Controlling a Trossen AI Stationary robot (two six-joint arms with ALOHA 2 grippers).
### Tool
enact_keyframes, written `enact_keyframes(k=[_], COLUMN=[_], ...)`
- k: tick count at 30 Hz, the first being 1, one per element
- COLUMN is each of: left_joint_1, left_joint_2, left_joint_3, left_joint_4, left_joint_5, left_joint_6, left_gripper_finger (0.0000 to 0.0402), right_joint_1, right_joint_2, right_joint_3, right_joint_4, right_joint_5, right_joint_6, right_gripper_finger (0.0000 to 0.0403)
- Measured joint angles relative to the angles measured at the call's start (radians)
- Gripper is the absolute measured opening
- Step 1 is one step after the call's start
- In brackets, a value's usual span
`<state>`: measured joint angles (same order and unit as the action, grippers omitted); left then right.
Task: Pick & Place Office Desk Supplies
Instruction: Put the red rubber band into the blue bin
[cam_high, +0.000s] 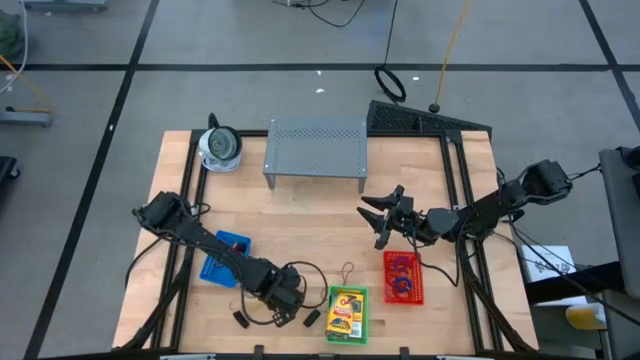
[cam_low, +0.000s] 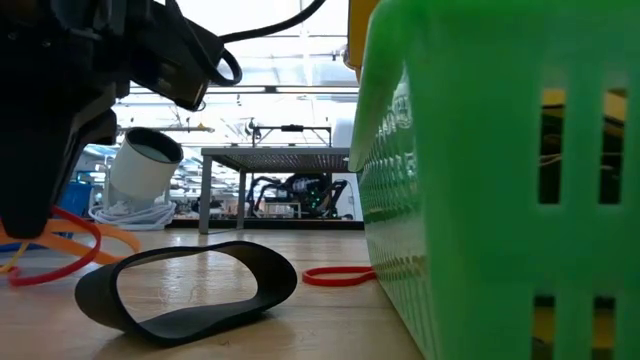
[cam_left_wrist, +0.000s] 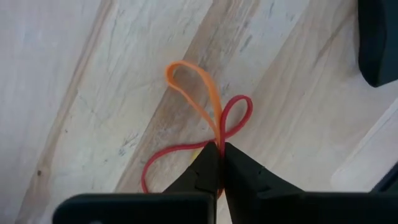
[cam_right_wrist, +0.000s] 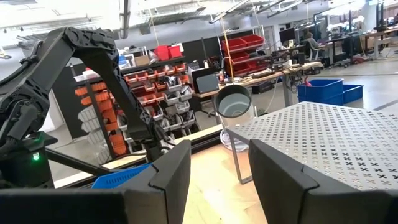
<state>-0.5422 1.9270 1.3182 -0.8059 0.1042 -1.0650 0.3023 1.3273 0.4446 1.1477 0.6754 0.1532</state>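
My left gripper (cam_high: 288, 296) is low over the table's near middle, shut on an orange rubber band (cam_left_wrist: 194, 93) and a red rubber band (cam_left_wrist: 239, 112). A green basket (cam_high: 347, 330) beside it holds a yellow crayon box (cam_high: 347, 311). My right gripper (cam_high: 385, 220) is open and empty, held above the table right of centre, pointing toward the grey shelf (cam_right_wrist: 323, 134). A wide black band loop (cam_low: 190, 290) and another red rubber band (cam_low: 335, 275) lie on the table, the black one left of the green basket (cam_low: 500, 180) and the red one at its back end. My left gripper pinches the orange and red bands together where they cross (cam_left_wrist: 218, 140), between its two fingertips. The fingers come from above, pointing down. Both loops spread out beyond the fingertips, slack, on or just above the wooden table (cam_left_wrist: 93, 93).
A red basket (cam_high: 403, 277) with rubber bands sits right of the green basket, and a blue basket (cam_high: 225, 255) lies under the left arm. Wide black rubber bands lie near the front edge. The grey perforated shelf (cam_high: 315, 150) and a round white object (cam_high: 220, 147) stand at the back.
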Motion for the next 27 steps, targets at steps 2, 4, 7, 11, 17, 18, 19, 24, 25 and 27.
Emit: enact_keyframes(k=[2,4,7,11,17,18,19,24,25,27], left_joint_1=[0.003,0.005,0.005,0.005,0.014,0.017,0.020,0.039,0.043,0.051], left_joint_2=[0.000,0.000,0.000,0.000,0.000,0.000,0.000,-0.014,-0.022,-0.033], left_joint_3=[0.000,0.000,0.000,0.000,0.000,0.000,0.000,0.000,0.000,0.000], left_joint_4=[0.000,0.004,0.026,0.088,0.119,0.121,0.124,0.166,0.174,0.191], left_joint_5=[0.012,0.021,0.026,0.027,0.026,0.024,0.020,-0.001,-0.015,-0.042], left_joint_6=[0.009,0.012,0.017,0.038,0.060,0.062,0.068,0.123,0.136,0.158], left_gripper_finger=[0.0013,0.0016,0.0030,0.0047,0.0051,0.0049,0.0046,0.0030,0.0026,0.0021], right_joint_1=[0.000,0.000,0.000,0.000,0.000,0.000,0.000,0.001,0.001,0.001], right_joint_2=[0.000,0.000,0.000,0.000,0.000,0.000,0.000,0.001,0.001,0.001], right_joint_3=[0.000,0.000,0.000,0.000,0.000,0.000,0.000,0.000,0.000,0.000], right_joint_4=[0.000,0.000,0.000,0.000,0.007,0.008,0.009,0.013,0.019,0.035], right_joint_5=[0.000,0.000,0.000,0.000,-0.001,-0.001,-0.001,-0.024,-0.034,-0.058], right_joint_6=[0.000,0.000,0.000,0.001,0.003,0.003,0.003,0.009,0.009,0.008], right_gripper_finger=[0.0155,0.0155,0.0155,0.0155,0.0155,0.0155,0.0155,0.0155,0.0155,0.0155])
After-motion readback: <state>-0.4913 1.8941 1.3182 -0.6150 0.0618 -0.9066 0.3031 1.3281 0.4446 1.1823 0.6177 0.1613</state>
